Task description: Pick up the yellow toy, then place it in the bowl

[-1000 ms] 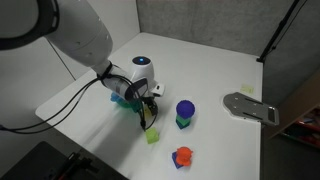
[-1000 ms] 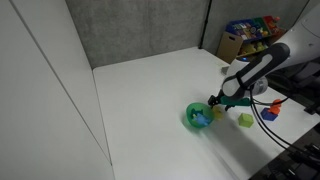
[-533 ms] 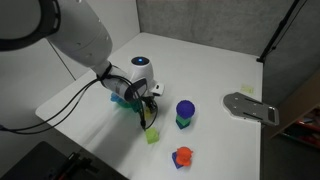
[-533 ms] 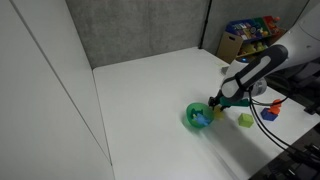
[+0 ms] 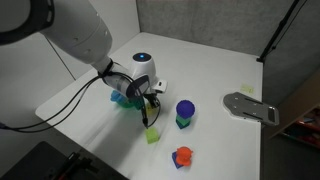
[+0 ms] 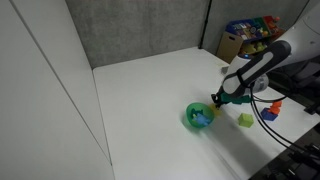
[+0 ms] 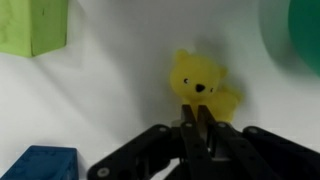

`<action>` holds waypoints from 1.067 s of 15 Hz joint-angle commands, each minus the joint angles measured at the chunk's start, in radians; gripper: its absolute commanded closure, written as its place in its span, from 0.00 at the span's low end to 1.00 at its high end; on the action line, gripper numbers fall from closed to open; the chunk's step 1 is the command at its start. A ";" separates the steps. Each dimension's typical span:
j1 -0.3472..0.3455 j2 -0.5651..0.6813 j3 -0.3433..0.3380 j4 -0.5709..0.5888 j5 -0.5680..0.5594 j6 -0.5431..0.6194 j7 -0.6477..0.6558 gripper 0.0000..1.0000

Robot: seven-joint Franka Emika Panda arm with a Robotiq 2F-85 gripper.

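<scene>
White table (image 6: 140, 100) carried the bowl (image 6: 196, 117), and in the wrist view the yellow toy (image 7: 200, 85) showed just beside the bowl's rim, between the bowl and a pale green cube (image 7: 35, 25), with a blue block (image 7: 40, 165) farther from the bowl. The gripper (image 7: 196, 122) reached in with its fingers drawn close together, just in front of the toy's near edge. In both exterior views it hung low, just beside the bowl, and the toy was too small to make out there
</scene>
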 commanded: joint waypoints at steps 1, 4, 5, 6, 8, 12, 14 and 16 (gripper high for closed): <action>0.022 -0.064 -0.009 -0.021 0.017 -0.004 0.000 0.97; 0.030 -0.097 -0.005 -0.031 0.015 0.000 -0.003 0.97; 0.032 -0.104 -0.004 -0.032 0.015 -0.006 -0.003 0.82; 0.035 -0.107 -0.005 -0.034 0.012 -0.009 -0.004 0.72; 0.050 -0.100 -0.017 -0.031 0.006 -0.010 0.005 0.66; 0.079 -0.060 -0.047 -0.032 -0.006 -0.007 0.018 0.28; 0.095 -0.038 -0.063 -0.035 -0.011 -0.002 0.022 0.11; 0.106 -0.012 -0.074 -0.029 -0.011 0.005 0.023 0.00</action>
